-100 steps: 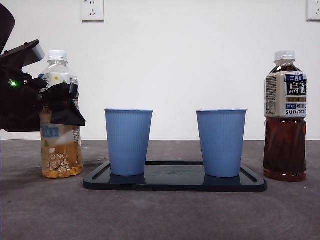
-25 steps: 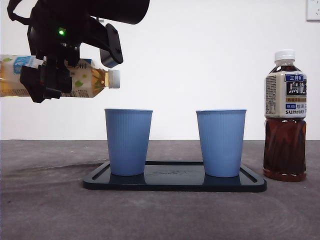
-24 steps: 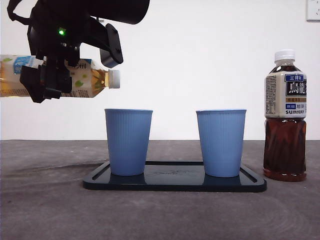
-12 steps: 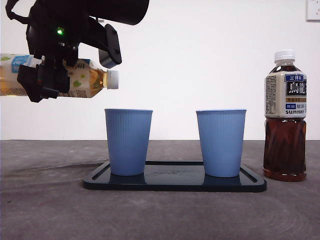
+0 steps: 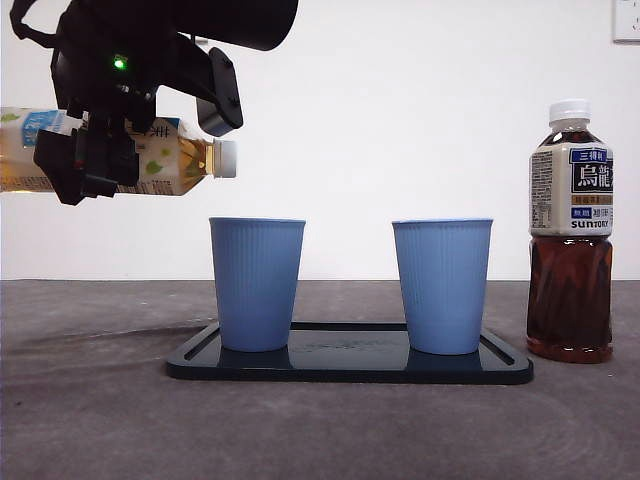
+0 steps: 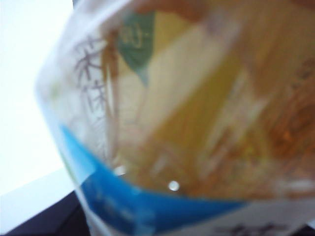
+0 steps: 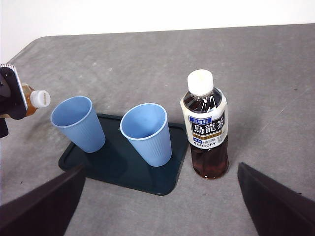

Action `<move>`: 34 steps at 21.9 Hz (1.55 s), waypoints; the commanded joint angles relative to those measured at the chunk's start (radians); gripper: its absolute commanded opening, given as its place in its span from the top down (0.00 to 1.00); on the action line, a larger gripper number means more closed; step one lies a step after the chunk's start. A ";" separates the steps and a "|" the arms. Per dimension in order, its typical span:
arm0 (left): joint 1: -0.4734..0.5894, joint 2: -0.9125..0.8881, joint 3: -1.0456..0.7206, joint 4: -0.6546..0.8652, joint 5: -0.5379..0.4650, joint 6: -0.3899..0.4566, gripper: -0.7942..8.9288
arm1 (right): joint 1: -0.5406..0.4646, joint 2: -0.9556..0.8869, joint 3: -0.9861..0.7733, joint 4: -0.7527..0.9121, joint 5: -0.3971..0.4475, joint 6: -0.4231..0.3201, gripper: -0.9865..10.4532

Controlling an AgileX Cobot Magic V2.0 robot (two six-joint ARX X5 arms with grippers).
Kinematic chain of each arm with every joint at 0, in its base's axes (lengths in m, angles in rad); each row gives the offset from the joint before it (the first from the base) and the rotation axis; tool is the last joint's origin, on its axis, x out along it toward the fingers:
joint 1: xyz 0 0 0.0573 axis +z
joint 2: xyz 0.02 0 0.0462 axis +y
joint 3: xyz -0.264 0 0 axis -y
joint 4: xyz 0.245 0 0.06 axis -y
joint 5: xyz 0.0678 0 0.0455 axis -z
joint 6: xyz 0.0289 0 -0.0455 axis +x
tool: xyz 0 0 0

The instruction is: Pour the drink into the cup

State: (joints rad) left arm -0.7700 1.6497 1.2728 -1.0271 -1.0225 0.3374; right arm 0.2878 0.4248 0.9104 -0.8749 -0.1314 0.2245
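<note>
Between the black jaws of the left gripper (image 5: 100, 150), a pale tea bottle (image 5: 170, 155) was held on its side, well above the table (image 5: 90, 420). The jaws were closed around the labelled middle of the bottle, whose white cap (image 5: 227, 158) was still screwed on and was pointed away from the jaws toward the two cups. In the left wrist view only the bottle's blurred label and amber liquid (image 6: 197, 123) could be seen, pressed close to the camera; the jaws themselves were mostly hidden there.

Below and just beyond the cap, the nearer blue cup (image 5: 257, 284) was seen standing upright on a dark tray (image 5: 350, 365). A second blue cup (image 5: 442, 285) was stood on the same tray, farther from the held bottle and apart from the first cup. Both cups appeared empty in the right wrist view, at (image 7: 78, 123) and (image 7: 146, 132).

Beside the tray, on its far side from the held bottle, a dark oolong tea bottle (image 5: 570, 230) was stood upright and capped on the table.

The right gripper (image 7: 162, 206) was held high and back from the tray, its jaws spread wide with nothing between them.
</note>
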 commanded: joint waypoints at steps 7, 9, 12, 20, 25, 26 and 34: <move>-0.010 0.007 0.033 0.000 -0.035 -0.117 0.66 | 0.005 0.002 0.011 0.005 -0.001 -0.008 0.48; -0.010 0.006 0.033 0.000 -0.035 -0.146 0.66 | 0.005 0.002 0.011 0.005 -0.001 -0.008 0.48; -0.010 0.003 0.033 -0.002 -0.035 -0.192 0.66 | 0.005 0.002 0.011 0.005 -0.001 -0.008 0.48; -0.003 -0.054 0.033 -0.002 0.072 -0.317 0.66 | 0.005 0.002 0.011 -0.002 -0.001 -0.009 0.48; 0.024 -0.121 0.033 0.011 0.173 -0.411 0.66 | 0.005 0.002 0.011 -0.002 -0.001 -0.009 0.48; 0.032 -0.137 0.033 0.014 0.193 -0.435 0.66 | 0.005 0.002 0.011 -0.002 0.000 -0.009 0.48; 0.105 -0.298 0.024 0.125 0.364 -0.496 0.66 | 0.005 0.002 0.011 0.000 0.000 -0.009 0.48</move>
State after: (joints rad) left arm -0.6674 1.3735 1.2728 -0.9371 -0.6636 -0.1352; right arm 0.2878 0.4248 0.9104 -0.8822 -0.1314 0.2245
